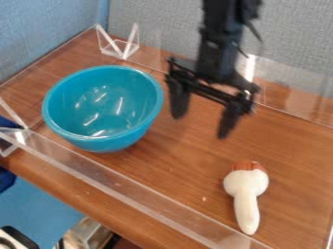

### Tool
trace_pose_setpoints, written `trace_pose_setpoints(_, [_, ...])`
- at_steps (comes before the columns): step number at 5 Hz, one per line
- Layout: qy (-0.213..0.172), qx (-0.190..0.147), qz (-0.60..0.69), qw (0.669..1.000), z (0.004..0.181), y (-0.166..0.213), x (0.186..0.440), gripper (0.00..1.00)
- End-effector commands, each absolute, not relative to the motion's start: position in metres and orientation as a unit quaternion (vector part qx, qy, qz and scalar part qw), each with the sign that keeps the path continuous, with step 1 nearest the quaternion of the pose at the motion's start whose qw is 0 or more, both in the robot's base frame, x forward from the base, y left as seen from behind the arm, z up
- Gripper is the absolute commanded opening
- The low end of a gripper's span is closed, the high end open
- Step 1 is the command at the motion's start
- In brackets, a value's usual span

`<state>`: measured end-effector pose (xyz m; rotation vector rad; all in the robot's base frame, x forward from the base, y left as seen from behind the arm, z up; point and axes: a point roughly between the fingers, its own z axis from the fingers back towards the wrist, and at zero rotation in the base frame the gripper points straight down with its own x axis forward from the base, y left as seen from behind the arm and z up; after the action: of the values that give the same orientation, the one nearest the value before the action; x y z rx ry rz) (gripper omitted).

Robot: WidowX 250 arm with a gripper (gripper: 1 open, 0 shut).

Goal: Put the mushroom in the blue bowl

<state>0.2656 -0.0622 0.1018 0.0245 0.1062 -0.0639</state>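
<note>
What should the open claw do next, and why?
Probably move toward the cream-white toy mushroom at the near right, keeping the claw open: it hangs blurred between the mushroom and the round turquoise plastic bowl, holding nothing.

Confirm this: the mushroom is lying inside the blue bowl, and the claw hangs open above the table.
One part is wrong: the mushroom is not inside the blue bowl but on the wooden table, as the camera view shows. The claw does hang open above the table.
</note>
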Motion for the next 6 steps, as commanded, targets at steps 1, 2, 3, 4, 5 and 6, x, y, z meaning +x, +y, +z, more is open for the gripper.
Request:
trace_pose_setpoints(1, [0.008,0.015,-0.024,1.0,0.111,-0.085,0.261,1.0])
trace_pose_setpoints(2, [0.0,0.022,-0.021,1.0,0.097,-0.103,0.253,1.0])
trace_pose_setpoints(3, [-0.008,0.024,-0.01,1.0,0.087,-0.113,0.245,1.0])
trace_pose_setpoints(4, [-0.016,0.021,-0.003,1.0,0.076,-0.116,0.242,1.0])
trace_pose_setpoints(5, [-0.025,0.016,0.006,1.0,0.065,-0.118,0.242,1.0])
trace_pose_setpoints(6, [-0.032,0.011,0.013,0.999,0.054,-0.117,0.248,1.0])
